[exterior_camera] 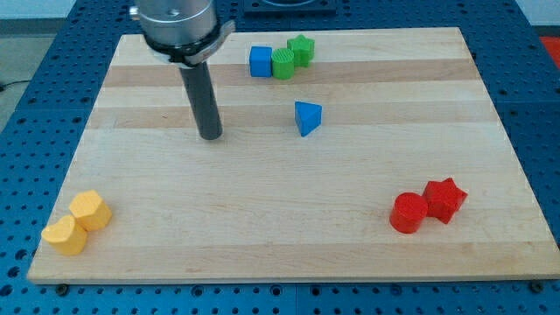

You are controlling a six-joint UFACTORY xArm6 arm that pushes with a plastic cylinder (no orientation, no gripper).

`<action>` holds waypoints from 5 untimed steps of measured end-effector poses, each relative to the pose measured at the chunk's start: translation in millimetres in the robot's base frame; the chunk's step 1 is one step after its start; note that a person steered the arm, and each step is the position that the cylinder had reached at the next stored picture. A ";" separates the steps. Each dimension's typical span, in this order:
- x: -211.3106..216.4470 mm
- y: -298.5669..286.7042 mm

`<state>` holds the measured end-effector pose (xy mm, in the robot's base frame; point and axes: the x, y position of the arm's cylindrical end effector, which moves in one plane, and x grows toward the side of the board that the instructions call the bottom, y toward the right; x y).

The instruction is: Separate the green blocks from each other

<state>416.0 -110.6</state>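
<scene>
Right now our tip (pixel 211 136) rests on the counter (pixel 262 227) left of centre, well apart from the blocks; we have no hand, only a rod. Near the top edge, the green cylinder (pixel 283 63) touches the green star (pixel 301 48), with a blue cube (pixel 261 61) against the cylinder. We judge it best to wedge between the greens and push the star toward the right corner.

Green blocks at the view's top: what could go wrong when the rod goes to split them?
1. The green cylinder block touches the blue cube block, so a push may drag that along.
2. The green star-shaped block sits near the wooden board's top edge and could slide off.
3. My tip is well below-left; a straight approach probably meets the blue cube first.
</scene>
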 end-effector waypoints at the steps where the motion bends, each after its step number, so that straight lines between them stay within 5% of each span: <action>1: -3.1 -0.1; 5: -191.2 13.1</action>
<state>224.8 -97.4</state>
